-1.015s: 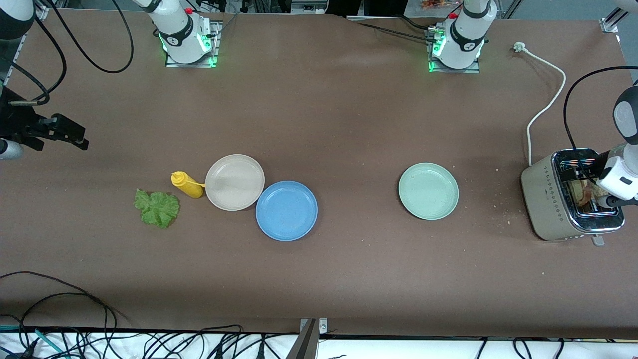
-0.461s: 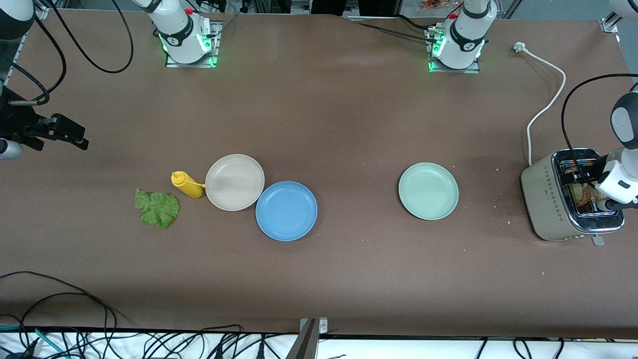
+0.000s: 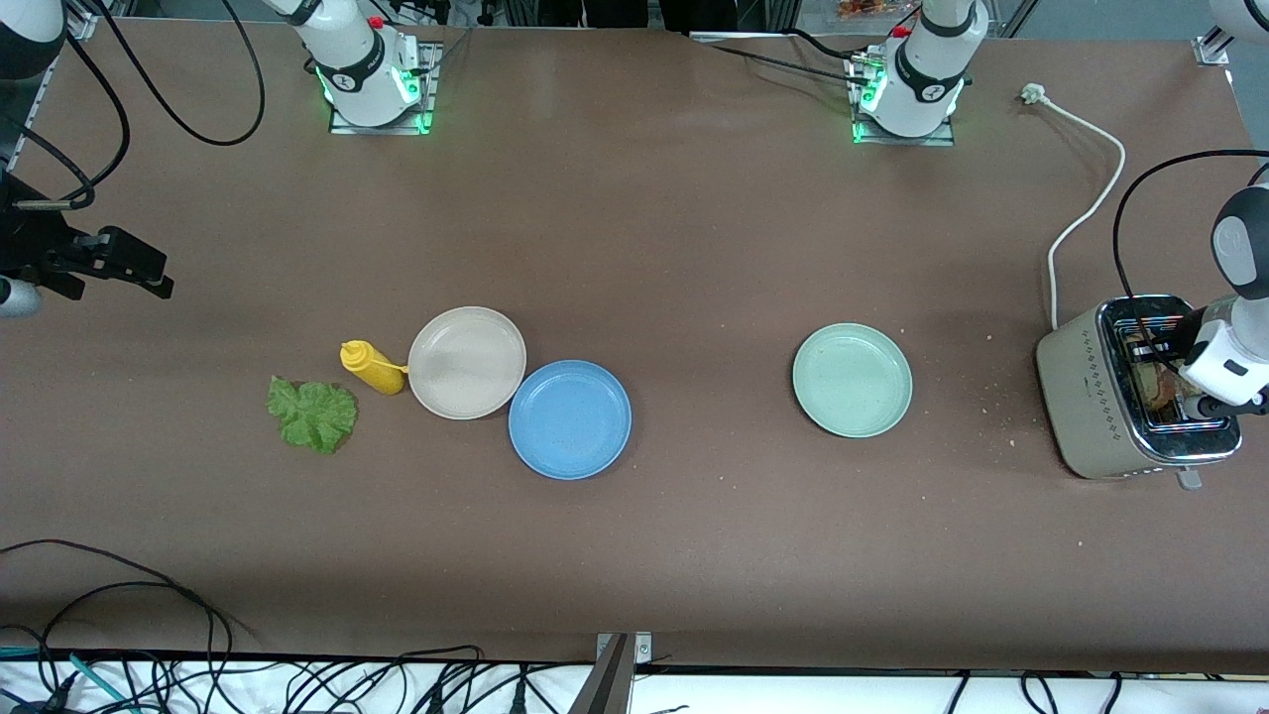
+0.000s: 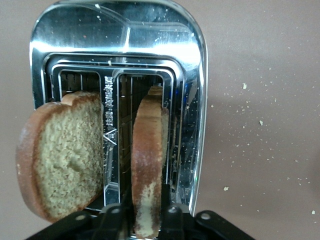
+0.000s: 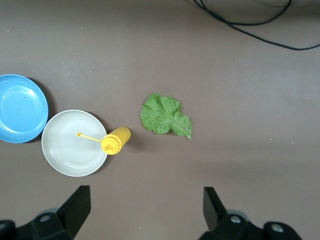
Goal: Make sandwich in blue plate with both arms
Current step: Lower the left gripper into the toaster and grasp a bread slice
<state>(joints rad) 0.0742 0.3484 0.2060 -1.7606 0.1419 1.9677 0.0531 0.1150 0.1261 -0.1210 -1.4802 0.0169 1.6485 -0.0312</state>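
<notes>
Both arms [image 3: 1229, 347] at table ends

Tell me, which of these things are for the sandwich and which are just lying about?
For the sandwich:
- blue plate
- lettuce
- two bread slices in the toaster: one between the left gripper's jaws, the other beside it
- right gripper, waiting open at the left table edge

Lying about:
- beige plate
- green plate
- yellow bottle
- white cord
</notes>
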